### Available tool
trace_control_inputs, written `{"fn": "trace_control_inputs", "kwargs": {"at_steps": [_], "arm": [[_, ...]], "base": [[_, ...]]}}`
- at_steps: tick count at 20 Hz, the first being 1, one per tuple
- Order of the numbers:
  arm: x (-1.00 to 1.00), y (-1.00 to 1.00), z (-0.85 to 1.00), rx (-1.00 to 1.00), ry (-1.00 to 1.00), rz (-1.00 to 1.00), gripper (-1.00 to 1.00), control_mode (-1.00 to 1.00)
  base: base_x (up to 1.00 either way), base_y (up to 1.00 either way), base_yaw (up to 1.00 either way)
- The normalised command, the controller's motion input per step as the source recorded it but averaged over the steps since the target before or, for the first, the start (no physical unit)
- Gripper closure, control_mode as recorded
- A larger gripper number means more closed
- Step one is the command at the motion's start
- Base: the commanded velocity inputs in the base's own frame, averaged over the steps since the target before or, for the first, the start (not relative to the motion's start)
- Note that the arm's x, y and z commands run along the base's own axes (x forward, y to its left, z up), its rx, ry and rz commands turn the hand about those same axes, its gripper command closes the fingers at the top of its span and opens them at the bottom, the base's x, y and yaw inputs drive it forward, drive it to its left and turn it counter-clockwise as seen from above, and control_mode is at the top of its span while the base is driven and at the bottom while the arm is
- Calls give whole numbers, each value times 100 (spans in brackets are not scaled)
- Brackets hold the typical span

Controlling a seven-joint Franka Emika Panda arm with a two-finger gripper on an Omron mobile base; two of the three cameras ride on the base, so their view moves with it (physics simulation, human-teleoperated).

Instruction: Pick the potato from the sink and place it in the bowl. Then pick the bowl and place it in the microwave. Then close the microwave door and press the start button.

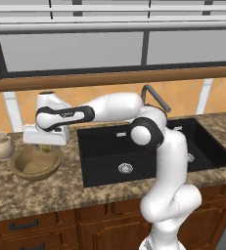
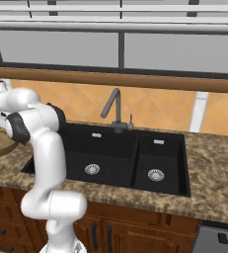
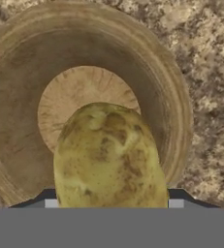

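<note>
Right at the claw, the small lumpy yellow-tan potato sits pinched between the two dark fingertips, one showing on each side of it, so the claw is clamped on the potato. Directly beneath it, the wide round tan-brown wooden bowl lies open, its pale inner base peeking out past the potato's far end. From the left base view the claw hangs over that bowl, potato just above the hollow. Around the bowl spreads the speckled brown granite table. A small beige jug stands beside the bowl, on its far side from the black rectangular sink, which lies beyond the arm, with its dark curved faucet behind.
</note>
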Motion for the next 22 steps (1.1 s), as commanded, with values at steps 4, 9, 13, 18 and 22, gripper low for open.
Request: {"fn": "trace_control_inputs", "kwargs": {"at_steps": [4,9,13,18,22], "arm": [[16,6,-28,-3,5,0,100,-100],[2,2,-42,-2,0,0,100,-100],[0,0,-45,0,0,0,100,-100],[0,0,-45,0,1,0,100,-100],[4,0,-44,0,2,0,100,-100]], "base": [[0,0,0],[0,0,0],[0,0,0],[0,0,0],[0,0,0]]}}
